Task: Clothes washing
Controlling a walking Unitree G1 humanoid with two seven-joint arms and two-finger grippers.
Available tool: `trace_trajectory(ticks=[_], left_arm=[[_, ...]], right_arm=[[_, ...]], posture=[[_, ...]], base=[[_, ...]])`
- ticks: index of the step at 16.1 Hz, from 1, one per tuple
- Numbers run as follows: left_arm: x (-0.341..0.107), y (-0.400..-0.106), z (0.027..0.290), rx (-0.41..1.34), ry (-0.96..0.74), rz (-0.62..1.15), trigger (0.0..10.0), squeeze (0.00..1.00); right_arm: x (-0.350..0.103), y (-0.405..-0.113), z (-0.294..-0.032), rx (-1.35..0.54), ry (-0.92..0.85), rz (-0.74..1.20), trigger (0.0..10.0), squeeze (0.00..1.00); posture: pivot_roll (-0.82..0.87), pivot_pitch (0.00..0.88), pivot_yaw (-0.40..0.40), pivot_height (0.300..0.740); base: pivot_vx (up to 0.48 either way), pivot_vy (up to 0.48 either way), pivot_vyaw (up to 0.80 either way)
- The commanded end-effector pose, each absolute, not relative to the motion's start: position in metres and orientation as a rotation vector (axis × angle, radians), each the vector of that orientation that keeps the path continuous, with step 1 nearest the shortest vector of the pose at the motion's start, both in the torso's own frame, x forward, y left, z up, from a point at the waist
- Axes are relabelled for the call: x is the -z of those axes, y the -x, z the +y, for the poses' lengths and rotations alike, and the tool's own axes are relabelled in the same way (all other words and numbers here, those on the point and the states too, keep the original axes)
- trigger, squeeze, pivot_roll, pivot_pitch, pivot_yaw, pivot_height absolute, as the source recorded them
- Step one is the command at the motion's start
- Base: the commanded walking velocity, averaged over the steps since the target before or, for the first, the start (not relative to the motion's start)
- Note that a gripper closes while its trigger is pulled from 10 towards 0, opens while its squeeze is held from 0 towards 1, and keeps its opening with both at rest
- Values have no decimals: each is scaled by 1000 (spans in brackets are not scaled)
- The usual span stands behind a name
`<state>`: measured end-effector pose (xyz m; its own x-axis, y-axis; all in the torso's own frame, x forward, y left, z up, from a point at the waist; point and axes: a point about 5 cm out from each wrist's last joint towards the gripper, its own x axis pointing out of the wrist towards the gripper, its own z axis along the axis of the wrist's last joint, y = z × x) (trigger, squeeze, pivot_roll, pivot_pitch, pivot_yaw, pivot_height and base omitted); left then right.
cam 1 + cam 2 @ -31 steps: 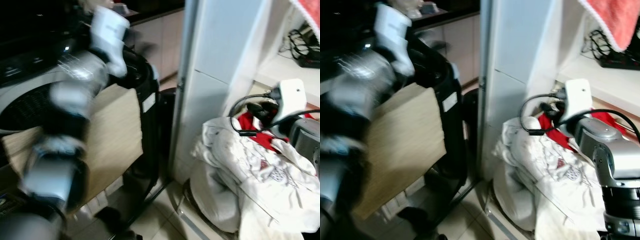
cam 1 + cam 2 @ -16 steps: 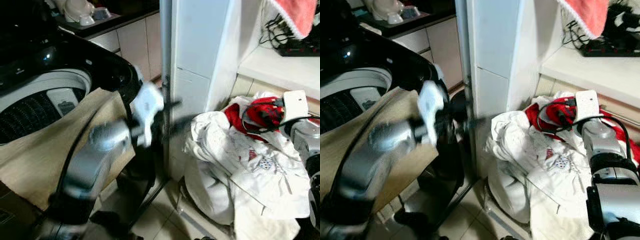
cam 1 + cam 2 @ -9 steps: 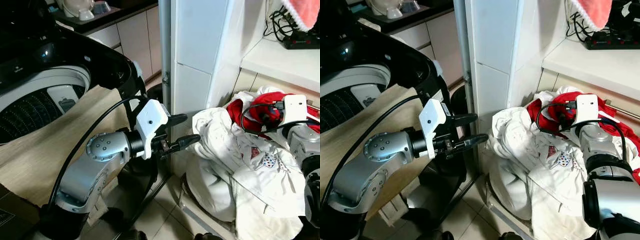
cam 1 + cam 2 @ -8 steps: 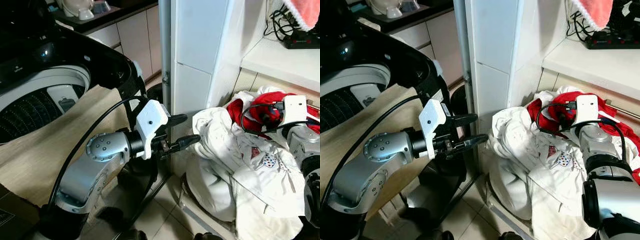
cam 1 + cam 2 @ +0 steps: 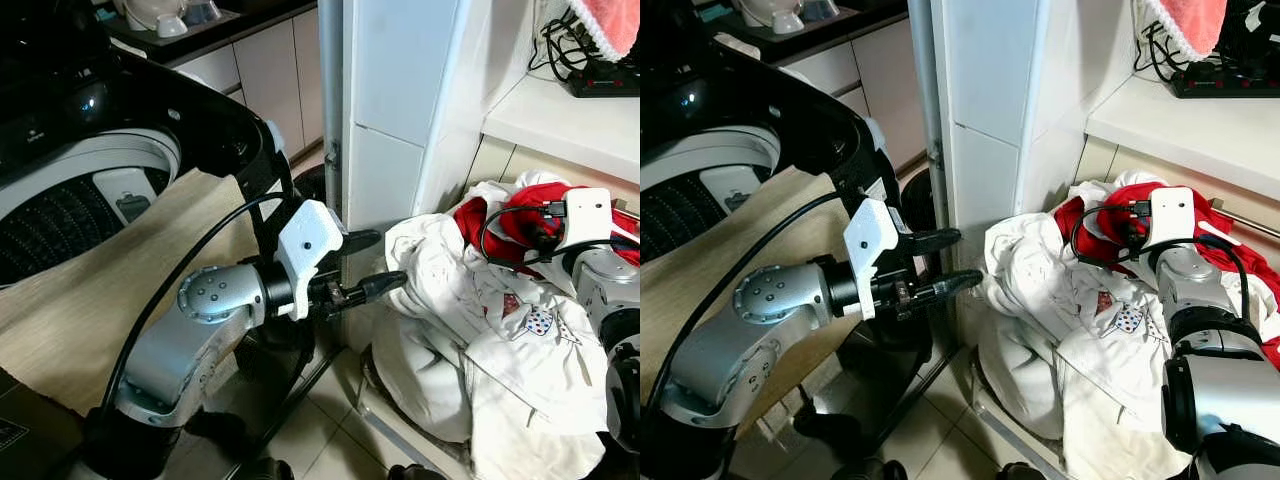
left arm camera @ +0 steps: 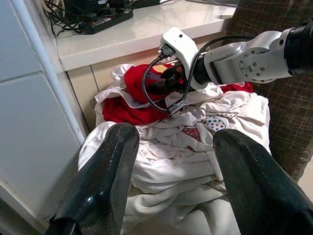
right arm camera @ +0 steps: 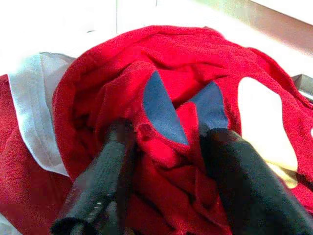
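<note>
- The washing looks barely begun, to my eye: the heap of white garments [image 5: 470, 330] with a crumpled red garment [image 5: 500, 222] on top sits in its spot by the wall, and the round ribbed drum of the black top-loading washing machine [image 5: 60, 215] shows nothing inside it from here.
- The right gripper [image 7: 166, 161] is down in the red cloth, its two black fingers spread with folds of the fabric bunched between them; they have not closed, so I'd say the grab is about to happen, not done.
- The left gripper [image 5: 362, 265] hovers between the machine and the pile, fingers apart and empty, tips close to the white cloth's edge but short of it.
- What's left, by my reckoning: pinch a garment, lift it, carry it across to the drum, and repeat for the rest.
- A beige woven cloth [image 5: 90, 310] hangs over the machine's front.
- The floor is pale tile [image 5: 320, 440]. A white panelled pillar [image 5: 400, 110] stands between the machine and the laundry.
- A white ledge [image 5: 560, 110] above the pile carries a black power strip with tangled cables [image 5: 595, 70], and a pink towel [image 5: 610, 18] hangs at the top corner.
</note>
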<state>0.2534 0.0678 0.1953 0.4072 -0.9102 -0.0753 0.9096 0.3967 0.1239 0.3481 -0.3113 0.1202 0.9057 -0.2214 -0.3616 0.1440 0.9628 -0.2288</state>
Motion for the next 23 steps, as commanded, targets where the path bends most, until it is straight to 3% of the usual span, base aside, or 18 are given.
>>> trace_trajectory(ticks=[1, 9, 13, 17, 21, 23], left_arm=[[-195, -255, 68, 1149, -163, -2, 10000, 0], [-192, -264, 64, 1110, -181, -4, 10000, 0], [-198, -282, 59, 995, -129, -58, 10000, 0], [-209, -290, 62, 967, -137, -120, 10000, 0], [-235, -298, 58, 958, -107, -228, 10000, 0], [-239, -300, 56, 961, -82, -236, 10000, 16]], right_arm=[[-124, -351, -311, 190, 181, 388, 0, 0], [-130, -349, -320, 230, 122, 360, 0, 0], [-152, -352, -325, 201, 51, 223, 0, 0], [-193, -344, -308, 35, 49, 59, 0, 0], [-269, -301, -276, -291, 0, -80, 0, 0], [-283, -294, -271, -333, -34, -120, 0, 0]], posture=[[72, 62, 78, 740], [27, 31, 75, 740], [-53, 3, 52, 740], [-89, 0, 59, 740], [-107, 0, 62, 740], [-108, 0, 63, 740]], base=[[0, 0, 0], [0, 0, 0], [0, 0, 0], [0, 0, 0], [0, 0, 0], [0, 0, 0]])
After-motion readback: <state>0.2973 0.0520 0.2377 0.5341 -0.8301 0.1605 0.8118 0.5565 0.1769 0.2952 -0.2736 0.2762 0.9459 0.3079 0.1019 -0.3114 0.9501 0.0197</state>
